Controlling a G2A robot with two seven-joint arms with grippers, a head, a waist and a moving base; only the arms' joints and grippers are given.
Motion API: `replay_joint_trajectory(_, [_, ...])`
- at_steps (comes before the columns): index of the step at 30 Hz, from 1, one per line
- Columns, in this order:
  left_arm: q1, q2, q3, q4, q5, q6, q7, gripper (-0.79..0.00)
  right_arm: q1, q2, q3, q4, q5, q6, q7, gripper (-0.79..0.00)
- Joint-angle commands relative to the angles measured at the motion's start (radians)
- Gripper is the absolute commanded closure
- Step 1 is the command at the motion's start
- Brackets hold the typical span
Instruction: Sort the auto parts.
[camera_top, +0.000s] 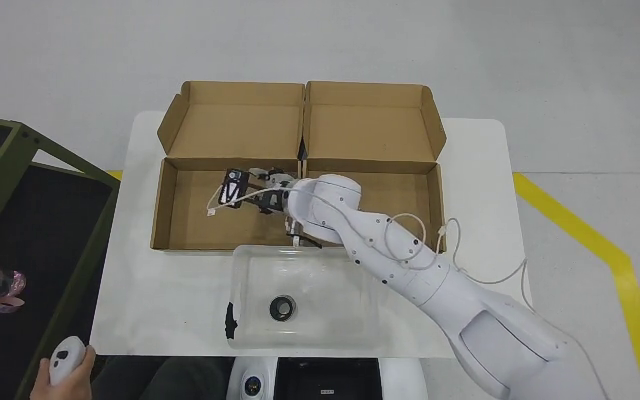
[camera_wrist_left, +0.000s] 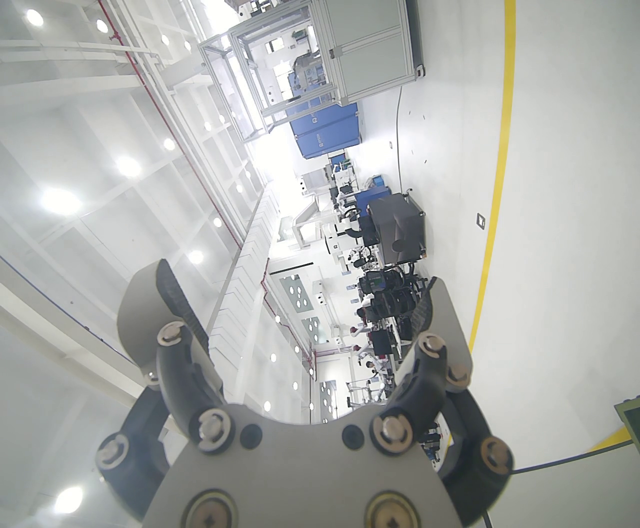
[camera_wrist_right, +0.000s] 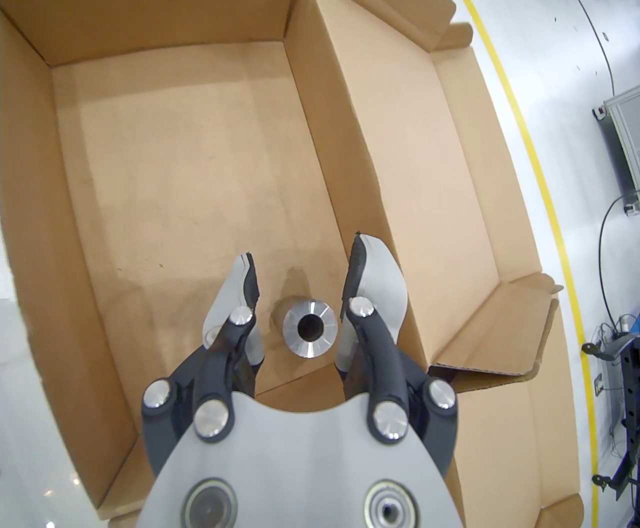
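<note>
Right wrist view: right gripper (camera_wrist_right: 302, 252) unclenched inside a cardboard box (camera_wrist_right: 175, 150), steel bushing (camera_wrist_right: 310, 327) upright on the floor between its fingers. Left gripper (camera_wrist_left: 298, 276) likewise splayed, holding nothing.

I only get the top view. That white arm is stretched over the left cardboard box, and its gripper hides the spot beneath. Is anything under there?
Observer: Yes. The right wrist view shows a shiny metal sleeve standing on end on the floor of the cardboard box. It sits between the open fingers of the right gripper, which do not touch it.
Operator: And where is the other arm's gripper pointing?
Observer: The left wrist view shows the left gripper open and empty, aimed roughly level across the room.
</note>
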Motion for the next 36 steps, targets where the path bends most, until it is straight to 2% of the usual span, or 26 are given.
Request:
replay_joint_trajectory(1, [0.0,0.0,0.0,0.0,0.0,0.0,0.0,-0.785,-0.022,0.008,0.015,-0.046,-0.002,-0.018,0.009,-0.354])
replay_joint_trajectory(20, [0.0,0.0,0.0,0.0,0.0,0.0,0.0,-0.785,-0.349,0.101,0.136,-0.505,-0.038,-0.221,0.082,-0.428])
replay_joint_trajectory(36, [0.0,0.0,0.0,0.0,0.0,0.0,0.0,-0.785,-0.565,0.159,0.152,-0.669,-0.115,-0.328,0.089,-0.471])
